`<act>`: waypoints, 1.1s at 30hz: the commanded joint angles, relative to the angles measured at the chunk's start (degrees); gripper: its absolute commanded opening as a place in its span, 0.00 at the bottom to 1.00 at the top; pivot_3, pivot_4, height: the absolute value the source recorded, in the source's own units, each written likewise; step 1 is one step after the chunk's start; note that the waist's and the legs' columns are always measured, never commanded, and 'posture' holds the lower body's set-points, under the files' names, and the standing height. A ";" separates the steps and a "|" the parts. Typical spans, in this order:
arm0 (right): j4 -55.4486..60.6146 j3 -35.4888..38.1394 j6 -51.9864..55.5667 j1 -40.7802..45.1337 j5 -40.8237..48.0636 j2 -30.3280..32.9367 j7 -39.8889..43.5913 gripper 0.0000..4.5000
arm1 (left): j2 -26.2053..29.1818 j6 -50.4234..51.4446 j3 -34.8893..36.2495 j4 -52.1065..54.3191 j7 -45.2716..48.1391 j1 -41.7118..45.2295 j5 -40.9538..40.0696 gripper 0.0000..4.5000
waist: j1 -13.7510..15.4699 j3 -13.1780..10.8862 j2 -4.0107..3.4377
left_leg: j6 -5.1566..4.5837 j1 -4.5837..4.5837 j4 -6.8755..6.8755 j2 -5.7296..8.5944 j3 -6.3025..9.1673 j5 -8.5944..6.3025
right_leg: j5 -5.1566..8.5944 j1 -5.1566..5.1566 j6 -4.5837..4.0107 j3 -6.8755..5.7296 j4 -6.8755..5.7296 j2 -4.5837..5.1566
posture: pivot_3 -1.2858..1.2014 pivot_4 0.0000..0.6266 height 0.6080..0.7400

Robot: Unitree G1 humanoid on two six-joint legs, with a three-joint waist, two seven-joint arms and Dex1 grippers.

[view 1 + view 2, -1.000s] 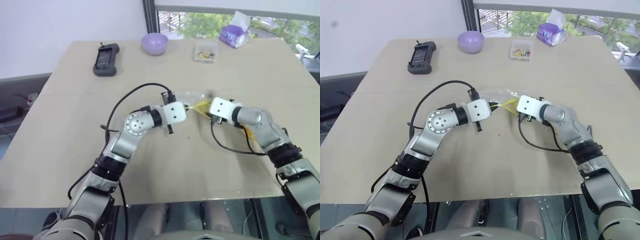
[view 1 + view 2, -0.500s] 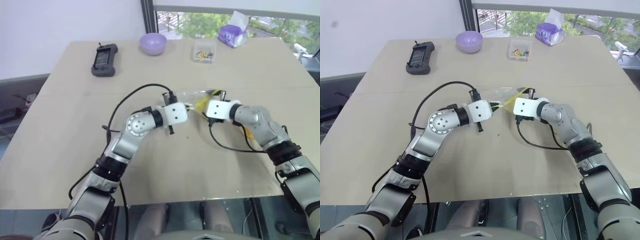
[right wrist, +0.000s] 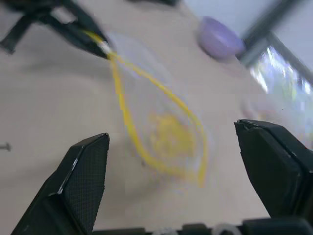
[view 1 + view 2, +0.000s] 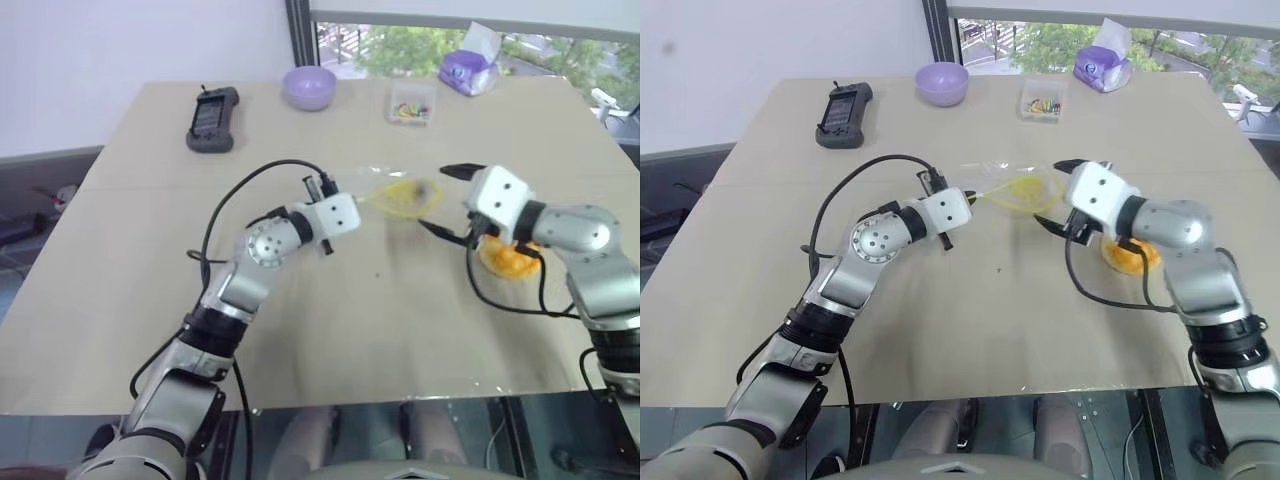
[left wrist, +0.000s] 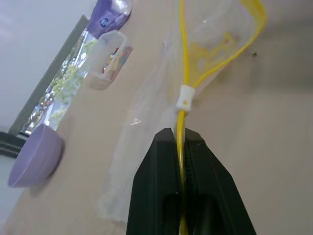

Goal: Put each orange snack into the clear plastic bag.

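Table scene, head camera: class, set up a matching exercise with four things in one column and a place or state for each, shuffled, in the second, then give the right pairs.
Things:
1. bag
2. snack
3. purple bowl
4. right gripper

Places or states:
A. at the table's far edge, near the window frame
B. fingers spread wide, holding nothing
C. on the table, partly hidden behind the right arm
D. yellow zip strip pinched by the left gripper, mouth open

Pairs: 1-D, 2-C, 3-A, 4-B
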State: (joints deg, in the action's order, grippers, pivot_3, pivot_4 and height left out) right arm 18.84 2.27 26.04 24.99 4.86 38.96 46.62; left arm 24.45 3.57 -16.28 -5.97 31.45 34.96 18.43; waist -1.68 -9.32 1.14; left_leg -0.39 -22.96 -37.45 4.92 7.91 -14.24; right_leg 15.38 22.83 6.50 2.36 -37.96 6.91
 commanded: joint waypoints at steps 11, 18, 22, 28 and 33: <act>5.02 17.67 27.86 -17.35 11.93 -0.44 -9.30 0.99 | -0.54 0.55 0.79 3.05 0.12 -0.39 -0.74 0.00 | 0.82 0.02 -0.03 | -0.02 0.04 0.01 0.02 -0.10 -0.01 | 0.00 -0.01 0.00 0.07 -0.02 0.02 | 0.52 0.24 1.00; -1.02 15.37 25.19 -17.03 9.67 0.72 -12.63 0.99 | 0.15 0.43 0.68 4.23 0.85 -1.63 -0.83 0.00 | 0.96 0.03 -0.03 | -0.02 0.07 0.01 0.01 -0.13 0.00 | 0.00 -0.02 0.00 0.09 -0.02 0.02 | 0.52 0.24 1.00; -3.44 13.24 22.15 -16.53 7.67 1.91 -14.14 0.99 | 0.28 0.63 0.77 4.54 0.89 -1.77 -0.78 0.00 | 1.01 0.03 -0.03 | -0.02 0.07 0.00 0.02 -0.12 0.00 | 0.00 -0.05 0.01 0.07 -0.01 0.03 | 0.52 0.24 1.00; -7.73 11.96 19.95 -15.00 5.86 1.53 -16.51 0.99 | 0.31 0.77 0.60 4.90 1.06 -2.00 -0.79 0.00 | 0.88 0.03 -0.03 | -0.02 0.08 -0.01 0.02 -0.12 0.00 | 0.00 -0.05 0.01 0.07 -0.01 0.02 | 0.52 0.24 1.00; -10.28 11.63 18.75 -12.85 5.51 0.65 -17.92 0.99 | 0.39 0.67 0.54 4.87 1.19 -2.01 -0.71 0.00 | 0.74 0.03 -0.04 | -0.02 0.10 0.00 0.01 -0.15 0.00 | 0.00 -0.04 0.01 0.10 -0.02 0.01 | 0.52 0.24 1.00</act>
State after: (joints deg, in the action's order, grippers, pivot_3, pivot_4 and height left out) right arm 8.36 13.89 45.94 10.97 10.29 39.80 29.37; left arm 24.54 4.67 -16.31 -3.74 32.65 32.91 17.87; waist -0.94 -9.29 1.10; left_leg -0.40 -22.86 -37.46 4.93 7.77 -14.24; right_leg 15.38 22.79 6.51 2.45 -37.98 6.93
